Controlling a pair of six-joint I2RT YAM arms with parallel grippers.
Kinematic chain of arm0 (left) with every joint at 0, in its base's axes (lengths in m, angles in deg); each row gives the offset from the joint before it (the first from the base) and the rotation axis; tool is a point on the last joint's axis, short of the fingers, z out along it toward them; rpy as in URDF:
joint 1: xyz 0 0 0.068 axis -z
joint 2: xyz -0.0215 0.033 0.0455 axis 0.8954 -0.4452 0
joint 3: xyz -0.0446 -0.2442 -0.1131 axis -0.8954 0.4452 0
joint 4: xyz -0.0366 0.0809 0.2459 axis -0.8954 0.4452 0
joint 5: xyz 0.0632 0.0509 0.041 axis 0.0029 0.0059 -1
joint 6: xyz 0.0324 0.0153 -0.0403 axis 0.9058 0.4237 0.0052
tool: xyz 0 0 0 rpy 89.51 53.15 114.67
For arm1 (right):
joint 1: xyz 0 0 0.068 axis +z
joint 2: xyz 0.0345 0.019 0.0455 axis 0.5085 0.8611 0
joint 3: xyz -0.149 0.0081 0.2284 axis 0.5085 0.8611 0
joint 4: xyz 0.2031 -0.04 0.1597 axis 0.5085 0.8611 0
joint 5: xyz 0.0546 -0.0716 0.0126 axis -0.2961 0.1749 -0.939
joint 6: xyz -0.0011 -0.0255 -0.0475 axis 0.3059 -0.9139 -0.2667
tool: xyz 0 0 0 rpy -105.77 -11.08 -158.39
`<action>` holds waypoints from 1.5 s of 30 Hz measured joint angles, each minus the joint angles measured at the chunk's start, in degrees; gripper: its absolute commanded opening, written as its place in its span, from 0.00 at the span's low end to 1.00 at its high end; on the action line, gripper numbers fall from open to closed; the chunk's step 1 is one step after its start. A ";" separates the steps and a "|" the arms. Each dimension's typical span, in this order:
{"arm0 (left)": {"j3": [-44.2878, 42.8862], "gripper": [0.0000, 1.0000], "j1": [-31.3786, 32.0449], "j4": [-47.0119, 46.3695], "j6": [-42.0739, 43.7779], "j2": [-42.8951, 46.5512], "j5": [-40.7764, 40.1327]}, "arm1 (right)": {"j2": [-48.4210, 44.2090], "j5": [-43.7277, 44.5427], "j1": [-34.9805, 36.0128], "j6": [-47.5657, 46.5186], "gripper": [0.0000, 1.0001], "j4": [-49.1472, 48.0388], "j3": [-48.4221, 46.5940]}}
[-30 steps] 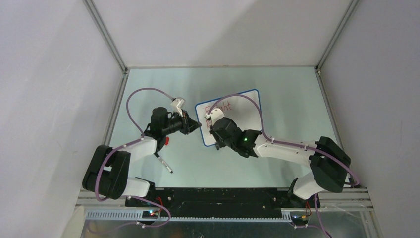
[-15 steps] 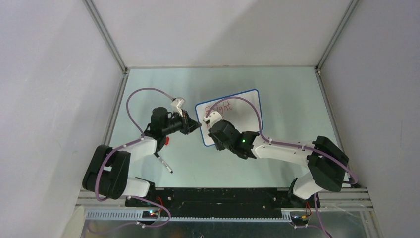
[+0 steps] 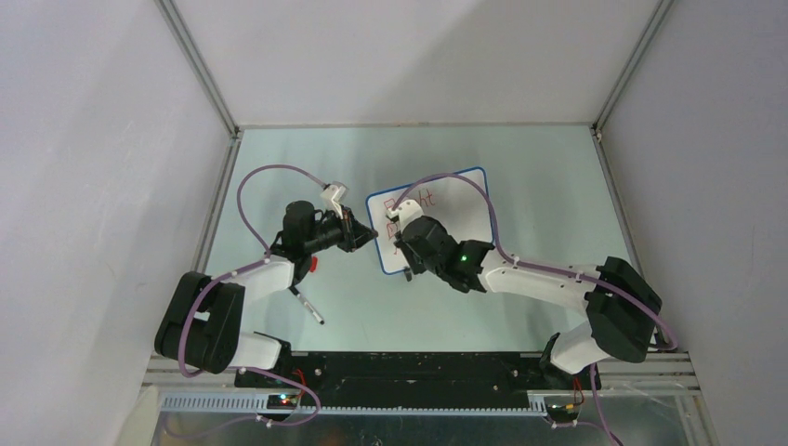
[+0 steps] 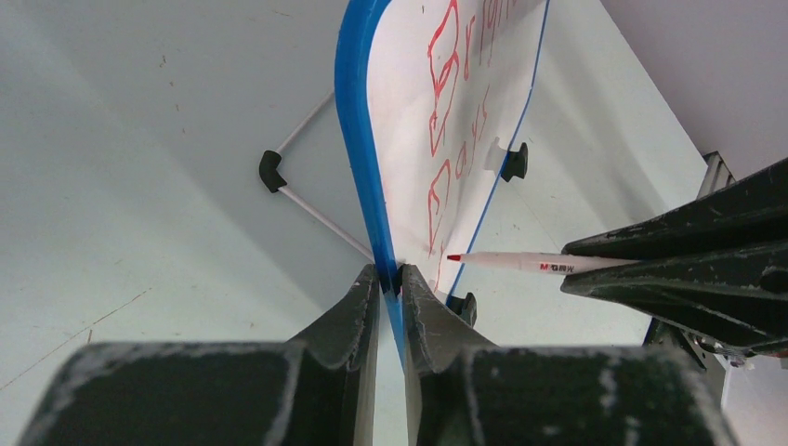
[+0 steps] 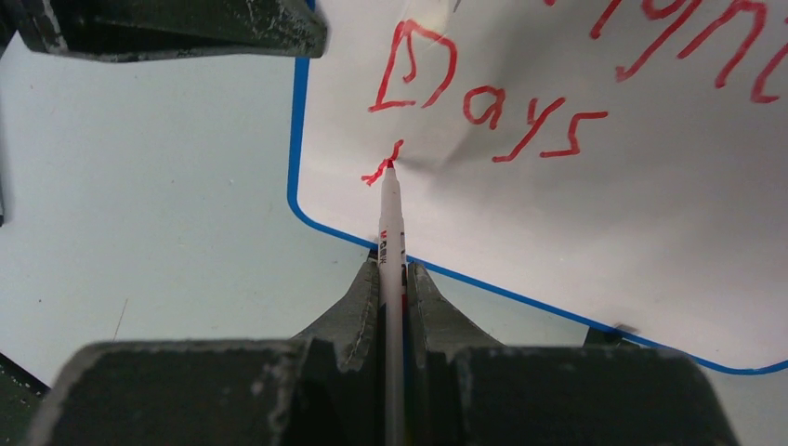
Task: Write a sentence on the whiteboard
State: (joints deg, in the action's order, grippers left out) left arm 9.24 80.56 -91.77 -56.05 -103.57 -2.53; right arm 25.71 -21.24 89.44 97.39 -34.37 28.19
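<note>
White shells and black joints on left arm and right arm, lilac cables, one green light; left claw and right claw are scuffed black.

Your whiteboard shows a smooth white face with a soft sheen. Its blue rim looks like glossy moulded plastic. The sentence sits as flat red ink. Your pen has a smooth white plastic barrel. Left fingers and right fingers are black, matt, scuffed and speckled. The bench is pale green, smooth, faintly scratched.
</note>
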 measured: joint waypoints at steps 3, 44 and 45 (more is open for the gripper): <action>0.00 0.16 0.02 0.00 0.00 0.00 0.00 | 0.00 0.02 -0.46 0.00 0.00 -0.02 -0.46; -0.20 0.16 0.09 0.66 0.04 0.22 -0.44 | 1.14 0.00 -1.88 -0.31 0.00 0.94 -2.47; -0.24 0.16 0.11 0.74 0.04 0.22 -0.46 | 1.14 0.02 -1.88 -0.22 0.00 0.94 -2.47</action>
State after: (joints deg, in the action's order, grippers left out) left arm 9.00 80.67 -91.03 -56.01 -103.35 -2.99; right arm 26.84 -21.22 87.56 97.17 -33.43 25.72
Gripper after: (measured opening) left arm 0.158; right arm 0.136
